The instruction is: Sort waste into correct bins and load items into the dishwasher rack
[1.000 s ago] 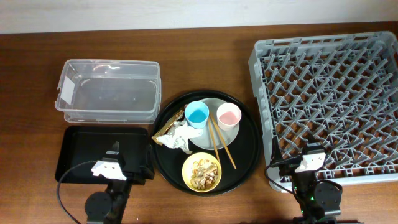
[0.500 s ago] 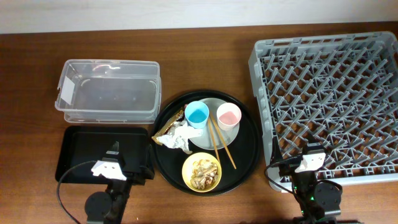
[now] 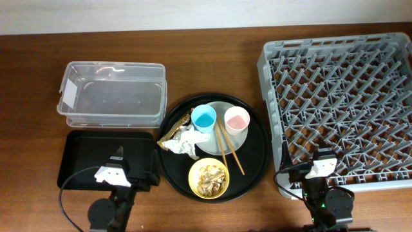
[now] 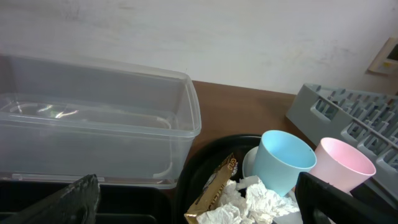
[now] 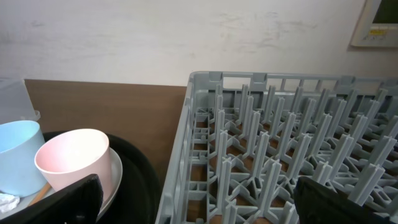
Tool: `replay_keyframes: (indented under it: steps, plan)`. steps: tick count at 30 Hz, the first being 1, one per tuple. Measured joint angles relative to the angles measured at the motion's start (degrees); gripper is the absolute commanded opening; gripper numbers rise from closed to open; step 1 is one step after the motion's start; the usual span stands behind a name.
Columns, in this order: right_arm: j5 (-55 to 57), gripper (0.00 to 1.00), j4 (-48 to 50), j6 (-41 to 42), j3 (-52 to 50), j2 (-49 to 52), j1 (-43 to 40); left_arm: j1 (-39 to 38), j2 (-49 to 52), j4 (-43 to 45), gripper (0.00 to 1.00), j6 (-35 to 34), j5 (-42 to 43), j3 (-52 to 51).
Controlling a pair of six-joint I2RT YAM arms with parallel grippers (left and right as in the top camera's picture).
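Note:
On the round black tray (image 3: 259, 151) a blue cup (image 3: 204, 118) and a pink cup (image 3: 236, 120) stand on the pale plate (image 3: 210, 143). Chopsticks (image 3: 229, 151) lie across the plate. A crumpled napkin (image 3: 187, 143) and a brown wrapper (image 3: 172, 134) lie on the tray's left. The yellow bowl (image 3: 208, 178) holds food scraps. The clear box (image 3: 111, 95) and the flat black tray (image 3: 80, 154) are at the left, the dishwasher rack (image 3: 341, 106) at the right. My left gripper (image 3: 122, 164) (image 4: 199, 202) is open over the flat tray. My right gripper (image 3: 320, 161) (image 5: 199, 205) is open at the rack's near edge.
The left wrist view shows the clear box (image 4: 93, 134), wrapper (image 4: 214, 186), napkin (image 4: 255, 202), blue cup (image 4: 283, 162) and pink cup (image 4: 345, 165). The right wrist view shows the rack's pegs (image 5: 280, 143) and the pink cup (image 5: 71, 158). A wall stands behind the table.

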Motion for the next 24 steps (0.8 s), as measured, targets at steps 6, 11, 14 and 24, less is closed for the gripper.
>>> replay_keyframes:
  steps: [6, 11, 14, 24]
  plan:
    - [0.0, 0.99, 0.0, -0.1, 0.0, 0.0, 0.0, 0.0, 0.0, 0.5, 0.99, 0.0, -0.2, 0.0]
    - [0.0, 0.99, 0.0, 0.0, 0.0, 0.0, 0.0, 0.0, 0.0, 1.7, 0.99, 0.0, 0.5, 0.3]
    - [0.0, 0.99, 0.0, 0.0, 0.0, 0.0, 0.0, 0.0, 0.2, -8.8, 0.99, 0.2, 2.0, 4.3]
    - [0.0, 0.99, 0.0, 0.0, 0.0, -0.2, 0.0, 0.0, 33.4, -54.2, 0.99, 0.2, 4.3, 56.5]
